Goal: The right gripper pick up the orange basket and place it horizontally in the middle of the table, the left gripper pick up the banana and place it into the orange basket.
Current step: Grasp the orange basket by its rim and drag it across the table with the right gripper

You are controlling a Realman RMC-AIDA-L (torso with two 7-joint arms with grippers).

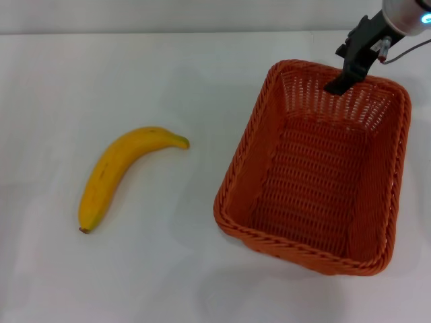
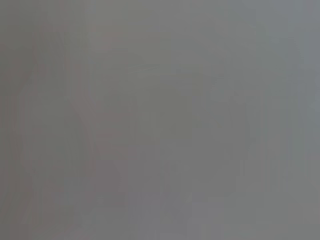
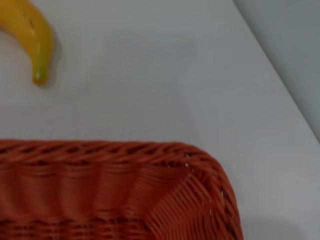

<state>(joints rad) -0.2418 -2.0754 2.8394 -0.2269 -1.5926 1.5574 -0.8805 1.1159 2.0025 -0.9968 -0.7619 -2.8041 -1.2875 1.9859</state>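
Observation:
The orange basket [image 1: 244,176] stands on the white table [image 1: 135,74] at the right, its long side running away from me, with nothing in it. My right gripper [image 1: 349,67] hangs at the basket's far rim, its black tip dipping just inside the far wall. The banana [image 1: 116,173] lies on the table to the left, well apart from the basket, stem pointing toward it. In the right wrist view a corner of the basket [image 3: 110,152] rim and the banana [image 3: 34,37] stem end show. The left gripper is out of view; its wrist view is plain grey.
Bare white table [image 3: 165,75] lies between banana and basket and in front of both. The table's far edge meets a grey wall [image 1: 168,13] just behind the basket.

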